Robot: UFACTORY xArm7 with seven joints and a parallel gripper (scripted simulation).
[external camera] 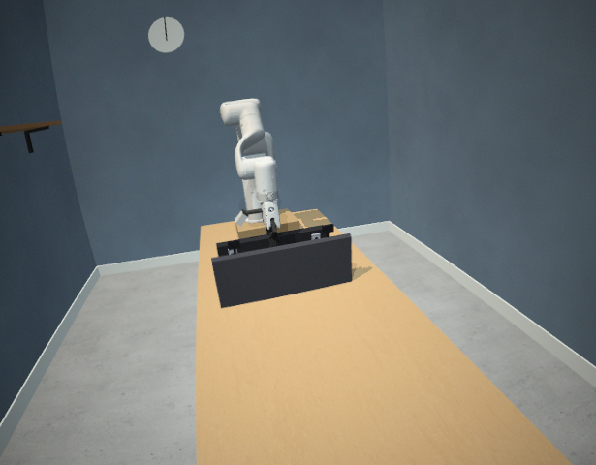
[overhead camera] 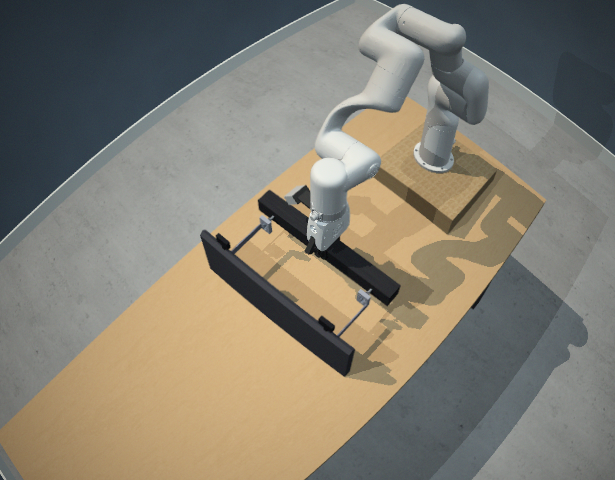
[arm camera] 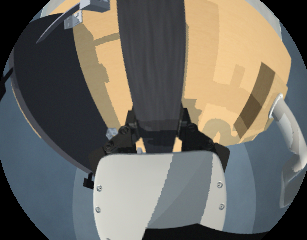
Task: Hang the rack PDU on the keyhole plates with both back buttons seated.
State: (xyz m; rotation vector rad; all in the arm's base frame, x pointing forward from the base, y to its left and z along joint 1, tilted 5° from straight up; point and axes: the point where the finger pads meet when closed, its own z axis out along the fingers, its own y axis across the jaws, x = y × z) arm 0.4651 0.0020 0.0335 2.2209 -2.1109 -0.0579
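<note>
The rack PDU (overhead camera: pixel 372 279) (external camera: pixel 298 234) (arm camera: pixel 152 40) is a long black bar. My gripper (overhead camera: pixel 315 251) (external camera: pixel 271 232) (arm camera: pixel 157 107) is shut on it near its middle and holds it a little above the table, lying lengthwise. A black upright panel (overhead camera: pixel 276 304) (external camera: pixel 283 270) (arm camera: pixel 47 94) carries two thin rods with a grey keyhole plate at each end: one plate (overhead camera: pixel 266 223) and the other plate (overhead camera: pixel 362 295) (external camera: pixel 315 235). The PDU hangs just on the arm's side of both plates, roughly parallel to the panel. The buttons on its back are hidden.
The wooden table (overhead camera: pixel 142 387) (external camera: pixel 362 375) runs long beyond the panel. The arm stands on a raised brown block (overhead camera: pixel 441 191).
</note>
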